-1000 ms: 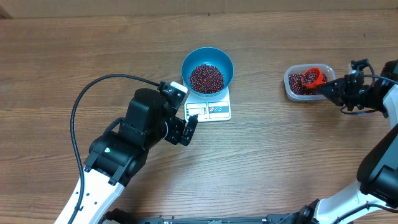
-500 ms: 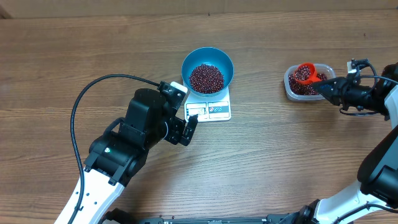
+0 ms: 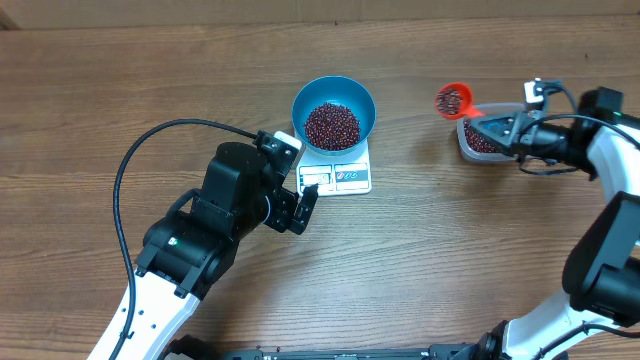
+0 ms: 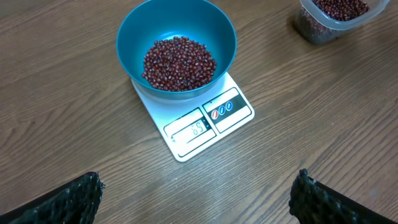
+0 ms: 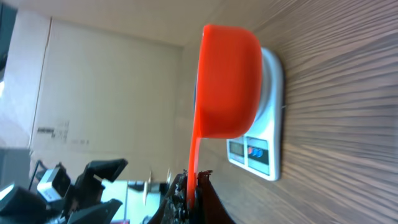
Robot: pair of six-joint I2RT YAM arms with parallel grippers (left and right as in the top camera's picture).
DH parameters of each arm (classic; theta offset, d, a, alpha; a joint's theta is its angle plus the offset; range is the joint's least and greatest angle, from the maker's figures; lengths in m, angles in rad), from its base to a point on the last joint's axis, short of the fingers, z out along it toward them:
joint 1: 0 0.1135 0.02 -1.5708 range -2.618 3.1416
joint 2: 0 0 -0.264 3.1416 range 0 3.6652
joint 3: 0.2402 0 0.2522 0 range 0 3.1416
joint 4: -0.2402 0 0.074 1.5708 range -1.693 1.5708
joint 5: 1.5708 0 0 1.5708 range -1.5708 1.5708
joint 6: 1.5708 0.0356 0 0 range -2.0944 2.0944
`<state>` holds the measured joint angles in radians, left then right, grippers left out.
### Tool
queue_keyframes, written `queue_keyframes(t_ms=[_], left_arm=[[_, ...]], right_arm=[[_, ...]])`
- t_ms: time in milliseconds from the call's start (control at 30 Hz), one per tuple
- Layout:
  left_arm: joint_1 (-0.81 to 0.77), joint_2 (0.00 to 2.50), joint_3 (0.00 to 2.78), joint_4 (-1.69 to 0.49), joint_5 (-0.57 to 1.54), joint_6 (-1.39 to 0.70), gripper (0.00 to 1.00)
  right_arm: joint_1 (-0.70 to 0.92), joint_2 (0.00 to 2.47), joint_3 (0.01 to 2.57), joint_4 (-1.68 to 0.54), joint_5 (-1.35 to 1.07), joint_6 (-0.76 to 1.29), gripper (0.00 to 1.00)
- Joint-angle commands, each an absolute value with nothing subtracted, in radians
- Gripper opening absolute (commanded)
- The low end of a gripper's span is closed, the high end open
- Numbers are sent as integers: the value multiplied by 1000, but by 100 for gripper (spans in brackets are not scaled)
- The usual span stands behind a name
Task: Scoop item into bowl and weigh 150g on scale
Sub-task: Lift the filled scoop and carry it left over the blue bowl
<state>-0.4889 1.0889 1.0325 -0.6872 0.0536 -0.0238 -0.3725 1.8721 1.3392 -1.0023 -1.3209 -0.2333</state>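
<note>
- While my right gripper (image 3: 492, 126) is clamped tight on the handle of the orange scoop (image 3: 452, 99), the scoop carries a fresh load of beans (image 3: 451, 98) and sits over bare tabletop (image 3: 420, 250), just past the left edge of the clear tub (image 3: 476, 145).
- From my right wrist I see only the scoop's orange underside (image 5: 227, 81), with the scale (image 5: 266, 124) beyond it, so the load has some way to travel.
- My left gripper (image 4: 196, 182) stands wide and empty, parked in front of the scale and touching nothing.
- The blue bowl (image 3: 302, 98) sits on the white scale (image 3: 340, 177), covering its back part, with the front strip and display (image 4: 194, 129) clear of it.
- A mound of beans (image 4: 180, 63) already covers the bowl's bottom, well below the rim.
- The display shows digits, but they are too small for me to read with confidence.
- Done, as I judge it: bowl placed on the scale, part of the beans delivered, another scoopful lifted out of the tub.
- Left to do: carry this scoop across to the bowl, tip it in without spilling onto the tabletop, then check the reading.
- I expect more trips, or a smaller final one, before the scale shows the target weight; the tub has beans to spare.
</note>
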Motion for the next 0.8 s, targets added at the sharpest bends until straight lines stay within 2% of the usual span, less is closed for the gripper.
queue_keyframes(t_ms=[0, 400, 567, 767], left_arm=[[-484, 1092, 1031, -685, 68, -33, 99], [-484, 1092, 1031, -685, 68, -33, 100], [-484, 1092, 1031, -684, 68, -33, 99], [-484, 1092, 1031, -684, 68, -33, 99]], right_arm=[[-303, 1872, 1348, -984, -1372, -244, 4], [-86, 1872, 1348, -805, -1393, -218, 4], [-39, 1872, 1348, -689, -1389, -134, 4], [-8, 1872, 1348, -622, -1327, -126, 4]])
